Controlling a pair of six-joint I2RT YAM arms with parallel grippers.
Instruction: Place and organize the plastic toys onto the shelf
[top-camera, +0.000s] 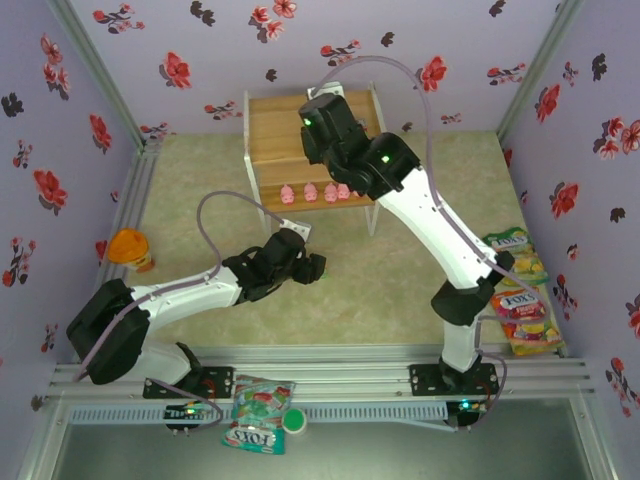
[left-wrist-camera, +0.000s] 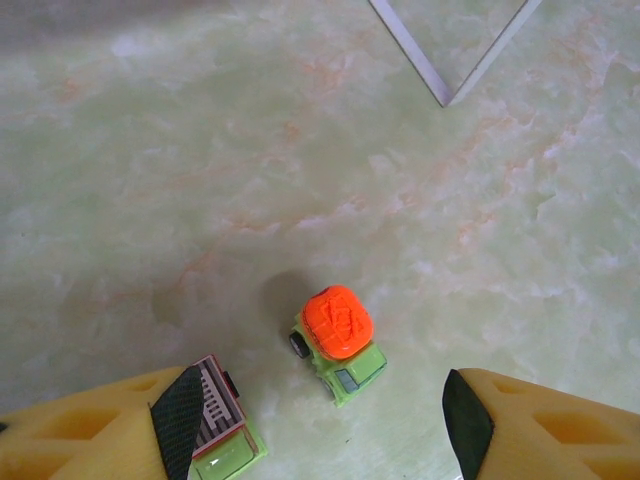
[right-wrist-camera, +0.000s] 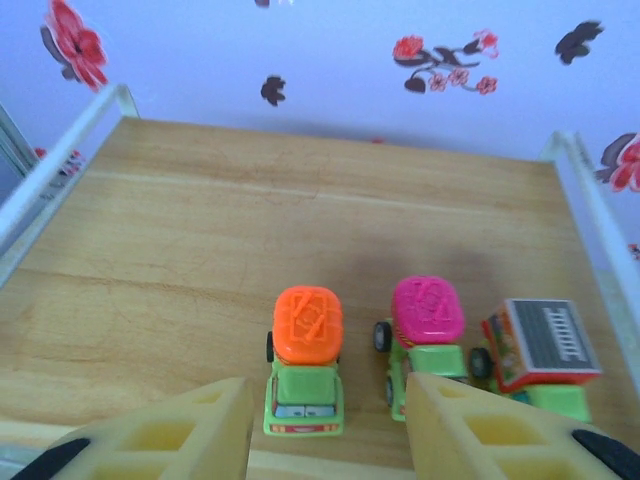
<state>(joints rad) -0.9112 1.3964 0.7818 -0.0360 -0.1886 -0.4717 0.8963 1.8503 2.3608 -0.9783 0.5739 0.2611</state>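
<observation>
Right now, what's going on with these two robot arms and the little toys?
The arms are putting toy cars on the shelf. The right gripper is open over a shelf board, straddling an orange-topped car beside a pink-topped car and a grey-topped car. The left gripper hangs open above another orange-topped car on the table, with one more car by its finger. Pink pigs line the shelf's front edge.

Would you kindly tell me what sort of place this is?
Probably a robot test booth, not a home: floral wall panels box in the table, with an aluminium rail along its near edge.
</observation>
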